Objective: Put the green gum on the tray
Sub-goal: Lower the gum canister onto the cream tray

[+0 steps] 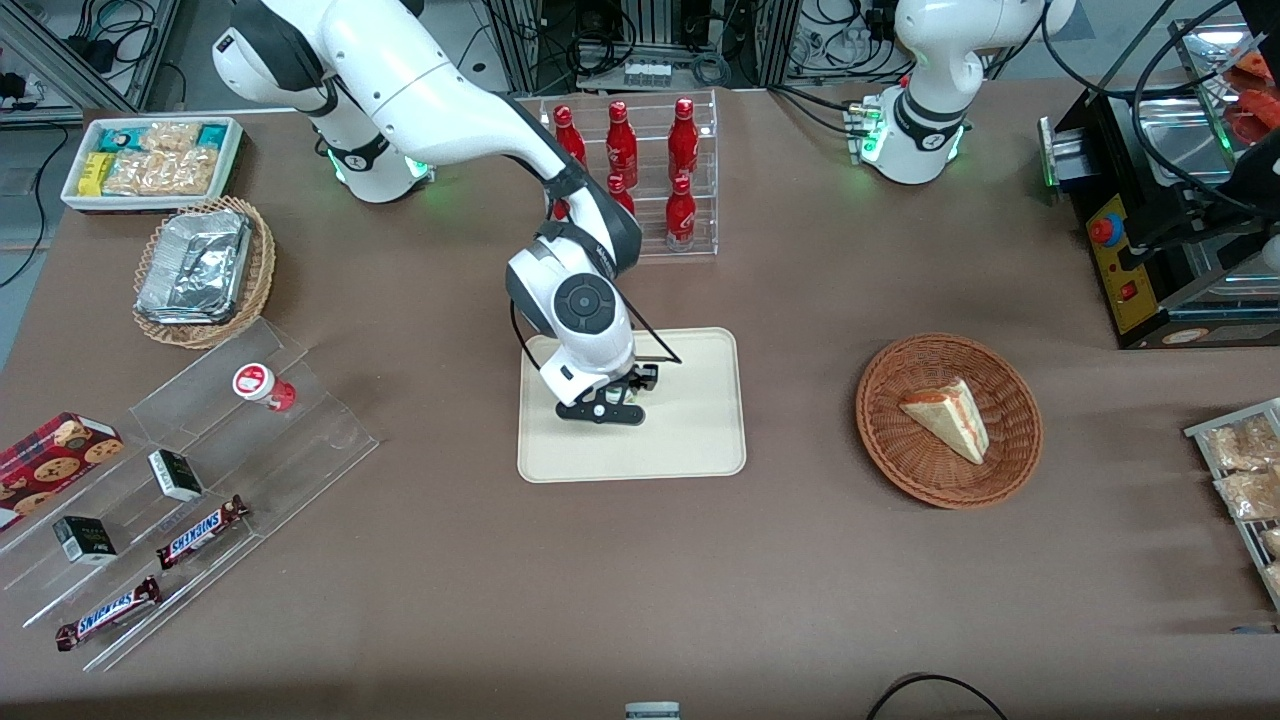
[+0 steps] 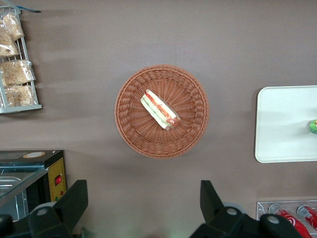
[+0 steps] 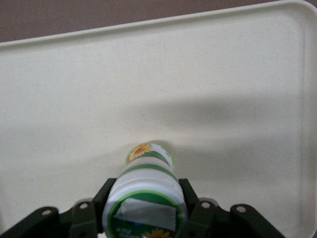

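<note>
My right gripper hangs low over the middle of the cream tray, pointing down. It is shut on the green gum, with a black finger on each side of the white lid with its green ring. The bottle's green-yellow base points at the tray; I cannot tell whether it touches. In the front view only a sliver of the gum shows under the hand. The left wrist view shows the tray and the gum's edge.
A red-marked white-lidded bottle lies on the clear stepped stand with Snickers bars and small boxes, toward the working arm's end. A wicker basket with a sandwich sits toward the parked arm's end. A rack of red bottles stands farther from the camera than the tray.
</note>
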